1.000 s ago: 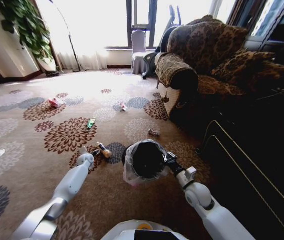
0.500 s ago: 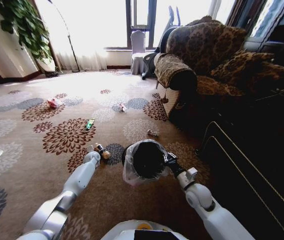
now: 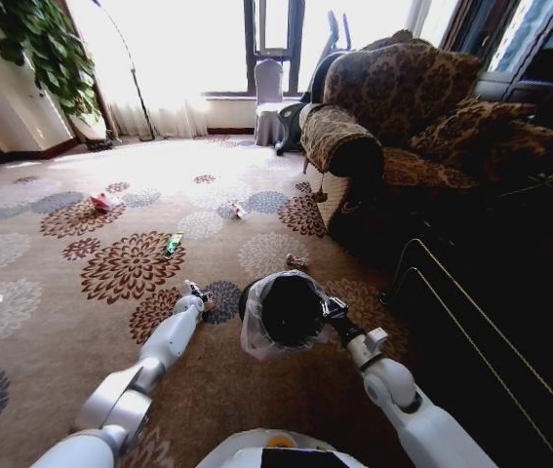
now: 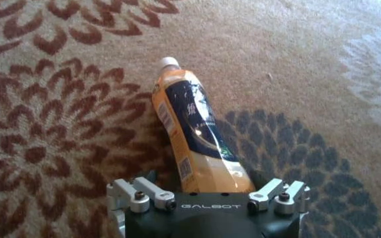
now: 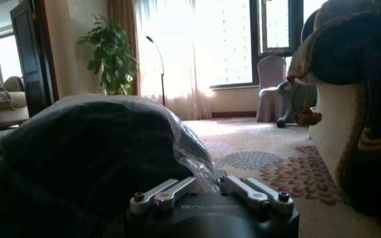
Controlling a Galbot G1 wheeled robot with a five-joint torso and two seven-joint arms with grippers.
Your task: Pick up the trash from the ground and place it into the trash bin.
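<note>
Orange bottle [image 4: 196, 134] lies on the carpet [image 4: 58, 99] between the wide-open left gripper [image 4: 207, 196]; right gripper [image 5: 210, 191] clamps the bin's [image 3: 286, 314] liner.

The right tool [image 5: 204, 191] grips the rim of the trash bin [image 5: 78, 158], its 2 fingers [image 5: 164, 191] closed on the crinkly plastic liner [image 5: 194, 148]. Beyond the tool lie patterned carpet [image 5: 257, 158], a covered chair [image 5: 271, 89], a potted plant [image 5: 114, 54] and an armchair [image 5: 356, 109] close beside it.
</note>
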